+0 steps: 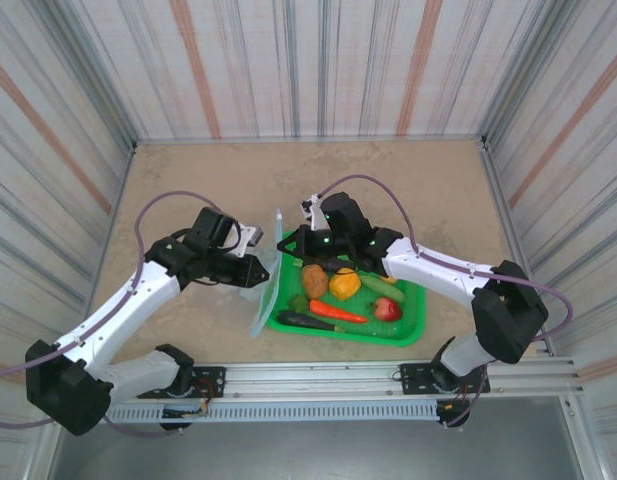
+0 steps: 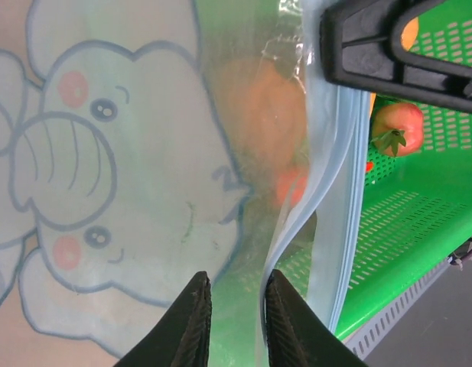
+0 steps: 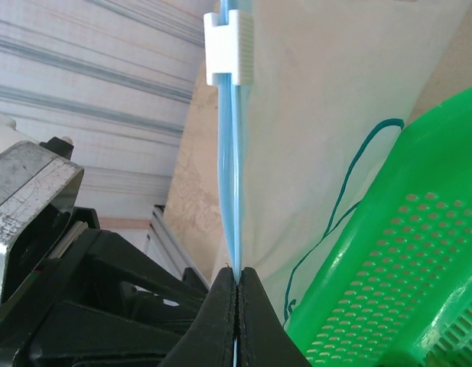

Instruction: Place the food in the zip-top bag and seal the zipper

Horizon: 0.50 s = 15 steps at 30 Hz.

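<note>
Nearest the arm bases, the green basket [image 1: 413, 322] sits by the front edge of the tabletop [image 1: 288, 180]. All the food lies in it: eggplant [image 1: 306, 321], carrot [image 1: 336, 311] and apple [image 1: 388, 309] in front, potato [image 1: 314, 280], orange fruit [image 1: 344, 283] and cucumber [image 1: 381, 288] behind. None looks bagged yet, so the step in hand is, I judge, opening the mouth. Against the basket's left rim the zip-top bag [image 1: 269, 290] stands on edge, its mouth toward the food. The left gripper [image 2: 236, 321] is released, fingers a little apart, with one lip of the parted mouth running in beside one finger. Further back, the right gripper [image 3: 237, 306] is clenched on the zipper [image 3: 232, 153], both strips pinched together, and the white slider [image 3: 230, 46] sits further along. To do this well, the left gripper should close on the near lip alone and draw it away from the basket while the right anchors its end; taking both lips would keep the mouth closed. The basket wall crowds the bag's right side. Bare tabletop lies left and beyond, with the striped walls [image 1: 288, 60] well apart.
</note>
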Each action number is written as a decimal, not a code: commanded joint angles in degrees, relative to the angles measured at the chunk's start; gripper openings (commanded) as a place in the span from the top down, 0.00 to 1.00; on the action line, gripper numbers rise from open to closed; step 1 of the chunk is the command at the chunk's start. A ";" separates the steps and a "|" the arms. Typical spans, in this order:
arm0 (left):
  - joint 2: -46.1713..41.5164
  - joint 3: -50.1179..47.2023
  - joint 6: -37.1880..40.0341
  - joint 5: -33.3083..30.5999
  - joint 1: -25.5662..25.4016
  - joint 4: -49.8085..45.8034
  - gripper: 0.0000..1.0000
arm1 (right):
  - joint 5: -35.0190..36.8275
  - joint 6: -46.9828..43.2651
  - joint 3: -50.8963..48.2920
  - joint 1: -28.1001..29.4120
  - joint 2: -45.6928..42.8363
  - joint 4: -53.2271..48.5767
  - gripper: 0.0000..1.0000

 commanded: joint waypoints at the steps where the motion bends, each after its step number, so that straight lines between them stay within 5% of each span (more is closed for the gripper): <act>1: 0.76 1.68 1.11 -0.44 -0.95 -0.95 0.78 | -0.24 0.99 -0.48 -0.12 -0.13 0.84 1.00; 7: 2.53 2.77 1.47 -1.95 -5.25 0.97 0.82 | 0.57 1.94 -1.08 0.17 0.46 1.69 0.99; 15: 3.46 4.24 1.96 -11.87 -7.58 -0.74 0.95 | 1.03 1.96 -1.86 0.19 0.36 1.74 0.99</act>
